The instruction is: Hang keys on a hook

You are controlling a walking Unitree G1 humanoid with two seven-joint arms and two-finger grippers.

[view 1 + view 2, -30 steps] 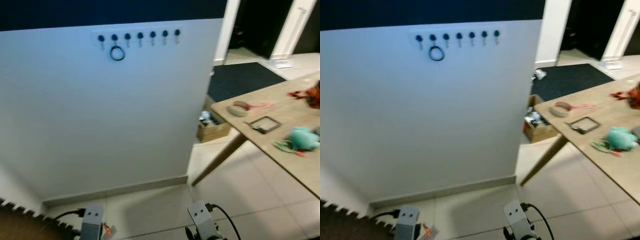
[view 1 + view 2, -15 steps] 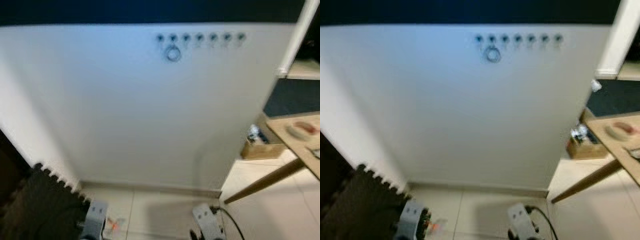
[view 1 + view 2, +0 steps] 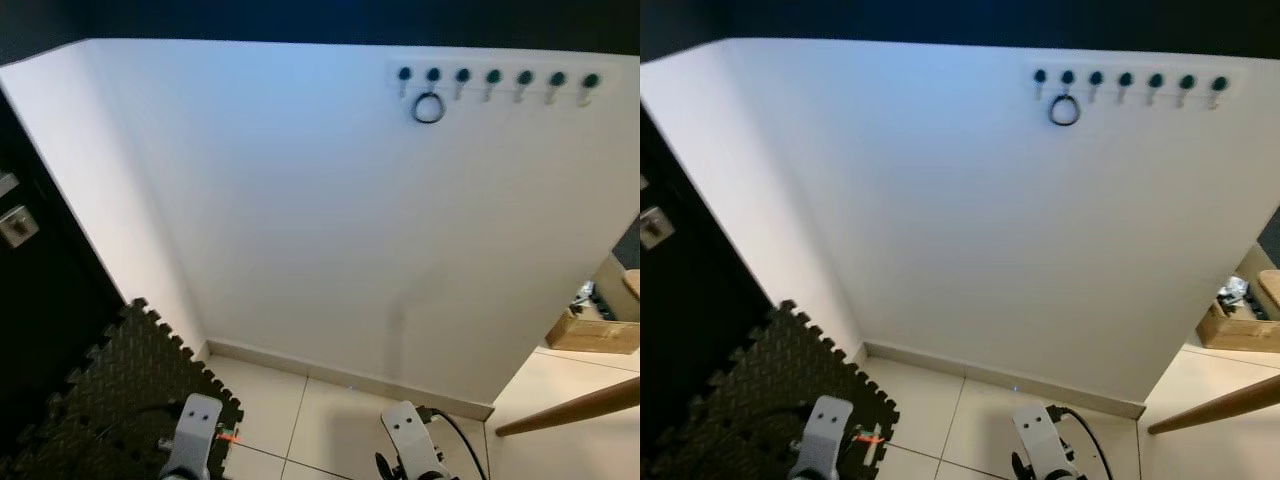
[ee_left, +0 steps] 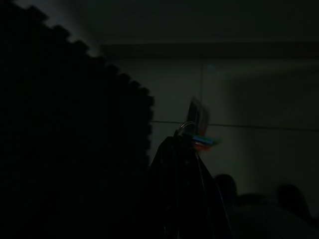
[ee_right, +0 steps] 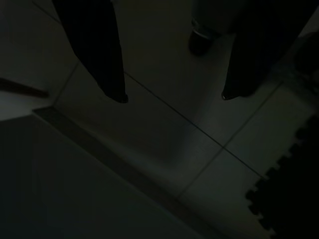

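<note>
Row of hooks point(image 3: 495, 80) high on the wall point(image 3: 300, 220), ring point(image 3: 428, 107) beneath the second, mat point(image 3: 110, 400) lower left.

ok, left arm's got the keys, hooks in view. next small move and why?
Probably step closer to the wall and start raising the left gripper. The keys sit pinched in it low near the floor, while the hook rail is high up; only one hook carries a ring.

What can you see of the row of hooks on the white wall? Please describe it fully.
The row of hooks sits high on the white wall, toward its right end. It has seven small hooks with dark round heads, evenly spaced in a level line. A dark ring hangs from the second hook from the left; the other six look bare. The material cannot be told.
</note>
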